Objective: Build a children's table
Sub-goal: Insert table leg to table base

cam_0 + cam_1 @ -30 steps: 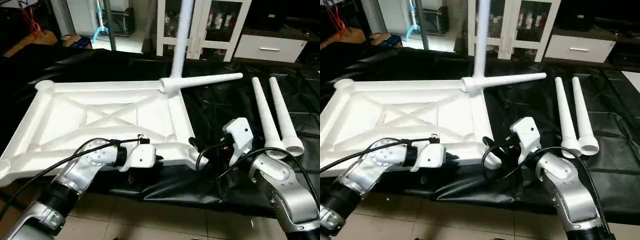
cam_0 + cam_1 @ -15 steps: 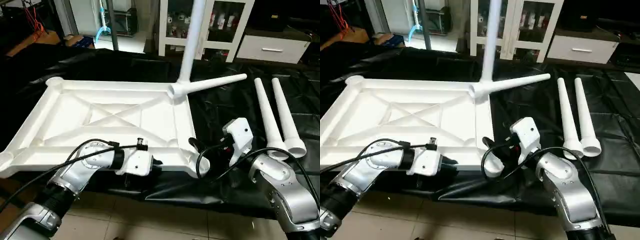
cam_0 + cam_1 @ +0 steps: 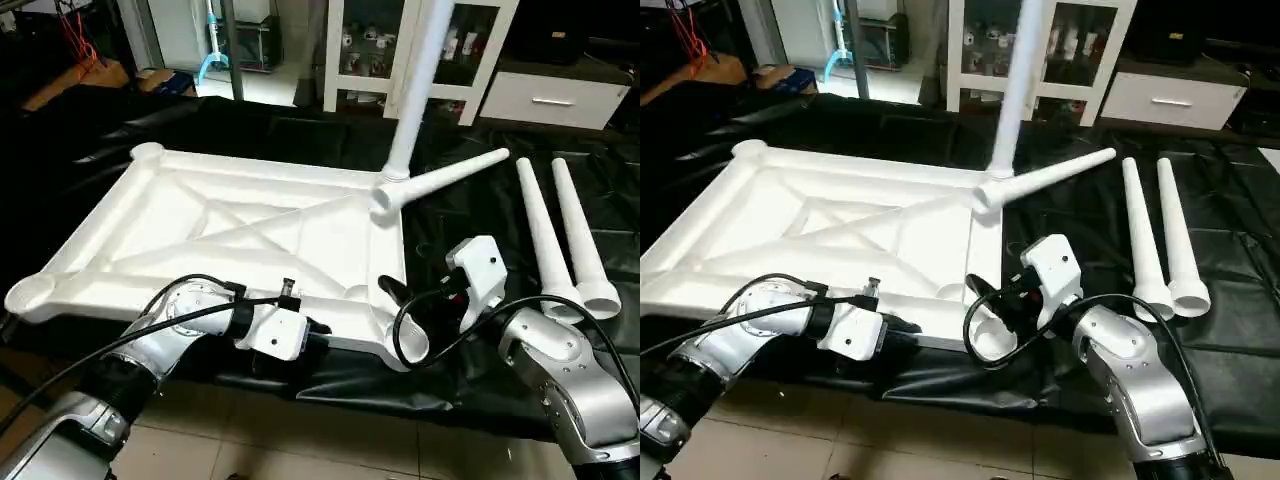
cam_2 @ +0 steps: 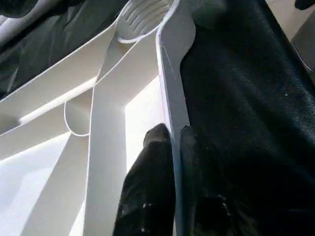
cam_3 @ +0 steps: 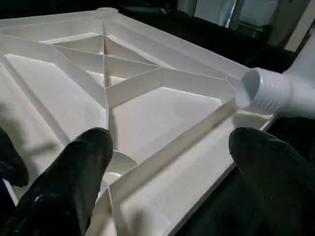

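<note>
Children's table: the white top lies underside up on the black sheet, its X-ribs showing, the sheet showing in front of its near edge.
Legs fitted: one leg stands upright in the far right corner socket. A second leg lies on the sheet with its thick end against that same corner, tip pointing away to the right.
Legs loose: two more legs lie side by side on the sheet, well apart from the top, wide ends toward the robot.
Left gripper: clenched on the near rim wall of the top, one finger inside the rim and the other outside, as the left wrist view shows.
Right gripper: released, fingers spread wide, hovering beside the near right corner socket and grasping nothing.
Step in hand: judged to be positioning the top, the left arm holding its edge, with three sockets yet to be filled.
Next move calls for: the right gripper to reach for a loose leg, take it near the wide end, bring it upright over an empty socket and press or twist it home while the left steadies the top.
Risk noted: the fitted upright leg may tip the top if the rim is let go abruptly.
</note>
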